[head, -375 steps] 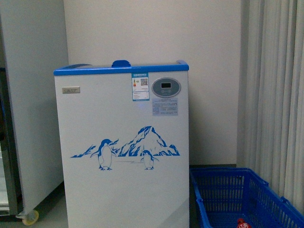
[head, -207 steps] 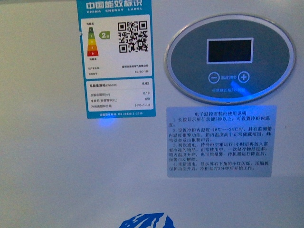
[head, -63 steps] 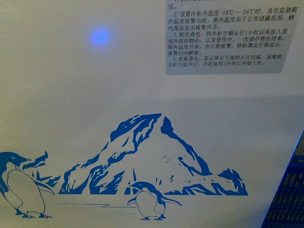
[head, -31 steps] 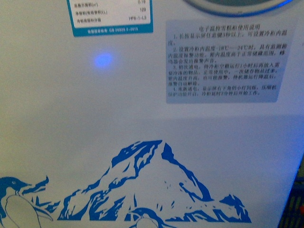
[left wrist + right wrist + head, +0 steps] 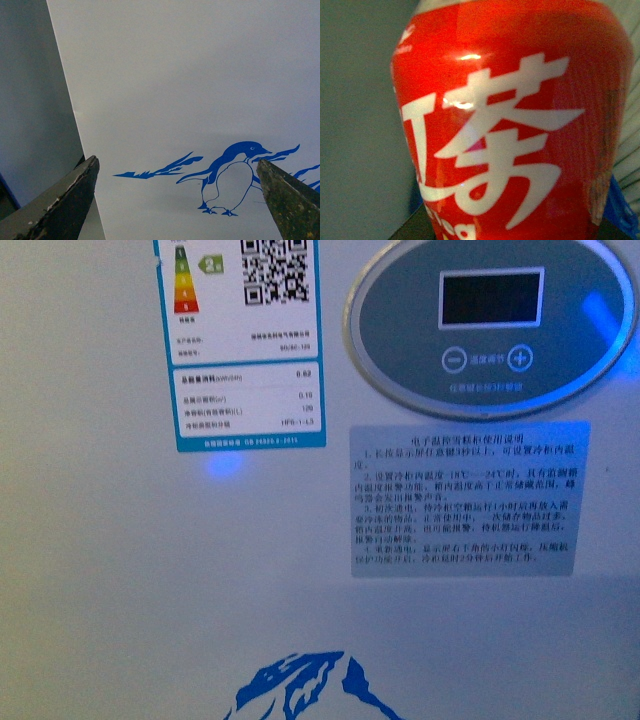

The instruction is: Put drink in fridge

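The fridge's white front [image 5: 120,570] fills the front view at very close range, with its energy label [image 5: 245,340], oval grey control panel [image 5: 490,330], instruction sticker [image 5: 468,498] and the blue mountain tip [image 5: 305,690]. Its lid and handle are out of view. In the left wrist view my left gripper [image 5: 177,182] is open and empty, its dark fingers [image 5: 65,195] framing the fridge front [image 5: 190,75] and a blue penguin [image 5: 232,175]. In the right wrist view my right gripper is shut on the drink bottle [image 5: 510,125], whose red label with white characters fills the frame.
A grey cabinet side [image 5: 35,115] stands next to the fridge's edge in the left wrist view. A bit of blue basket [image 5: 620,210] and pale curtain [image 5: 630,125] show behind the bottle. A blue light spot [image 5: 222,462] glows on the fridge front.
The front view has risen up the fridge front: the penguins and all but the mountain's tip have dropped out of frame, and the energy label and control panel have come into view.
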### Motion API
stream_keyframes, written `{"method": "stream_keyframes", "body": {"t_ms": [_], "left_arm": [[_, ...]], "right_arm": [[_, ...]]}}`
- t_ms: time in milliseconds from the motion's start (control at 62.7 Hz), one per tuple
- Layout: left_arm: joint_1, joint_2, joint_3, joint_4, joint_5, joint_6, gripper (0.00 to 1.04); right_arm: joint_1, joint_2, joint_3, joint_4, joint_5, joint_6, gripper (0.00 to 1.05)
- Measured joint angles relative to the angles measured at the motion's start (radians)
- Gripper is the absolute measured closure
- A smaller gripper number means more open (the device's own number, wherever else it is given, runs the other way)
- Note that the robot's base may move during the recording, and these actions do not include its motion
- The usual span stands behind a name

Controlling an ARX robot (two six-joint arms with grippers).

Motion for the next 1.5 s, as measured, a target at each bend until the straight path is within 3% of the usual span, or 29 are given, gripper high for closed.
{"method": "stream_keyframes", "body": {"t_ms": [430,526,542,749,1498], "left_arm": [[0.0,0.0,0.0,0.0,0.0,0.0,0.08],[0.0,0.0,0.0,0.0,0.0,0.0,0.08],[0.0,0.0,0.0,0.0,0.0,0.0,0.08],[0.0,0.0,0.0,0.0,0.0,0.0,0.08],[0.0,0.0,0.0,0.0,0.0,0.0,0.08]], "right_arm": [[0.095,-0.779,-0.08,-0.388,0.024,0.048,0.68],[0.104,-0.914,-0.092,-0.468,0.075,0.071,0.68],[0.27,-0.987,-0.19,-0.335,0.233,0.001,0.68],[0.278,-1.01,-0.232,-0.32,0.275,-0.009,0.68],[0.278,-1.015,-0.235,-0.32,0.275,-0.012,0.68]]}}
